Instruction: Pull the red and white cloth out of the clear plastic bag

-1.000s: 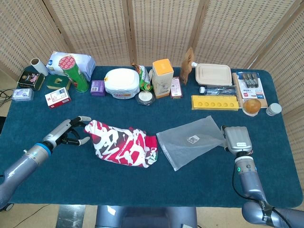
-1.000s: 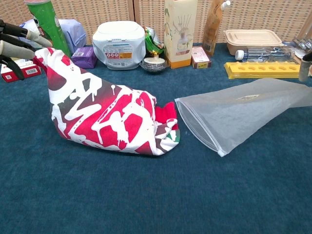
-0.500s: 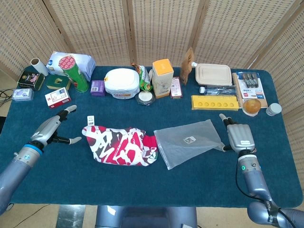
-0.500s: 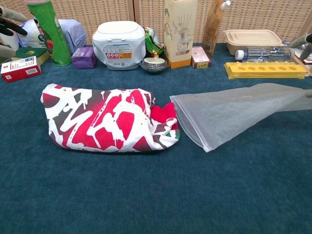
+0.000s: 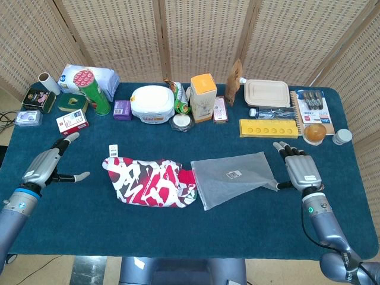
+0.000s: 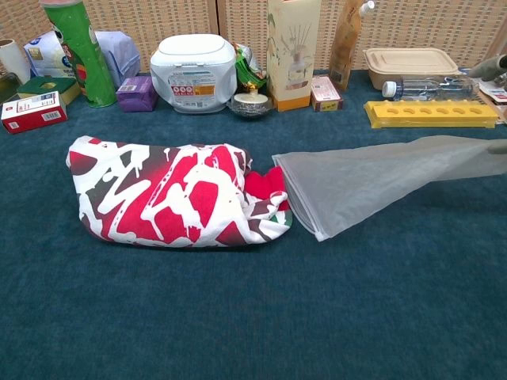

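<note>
The red and white cloth (image 5: pixel 148 181) (image 6: pixel 174 198) lies bunched on the blue table, left of centre, wholly outside the bag. The clear plastic bag (image 5: pixel 234 178) (image 6: pixel 380 178) lies just to its right with its right end raised off the table, and its open mouth touches the cloth's red edge. My left hand (image 5: pixel 46 165) hovers open well left of the cloth and holds nothing. At the bag's far right corner my right hand (image 5: pixel 301 169) has its fingers (image 6: pixel 493 67) spread, and its thumb is right at that corner. The chest view does not show the left hand.
Along the back stand a green can (image 5: pixel 92 90), a white tub (image 5: pixel 152 104), an orange-topped carton (image 5: pixel 203 97), a beige lunch box (image 5: pixel 266 93) and a yellow tray (image 5: pixel 268 127). A red and white box (image 5: pixel 72 122) and a small white tag (image 5: pixel 113 149) lie near the cloth.
My left hand let go of the cloth and drew back to the left; the cloth dropped flat. My right hand opened off the bag, which slid left against the cloth.
</note>
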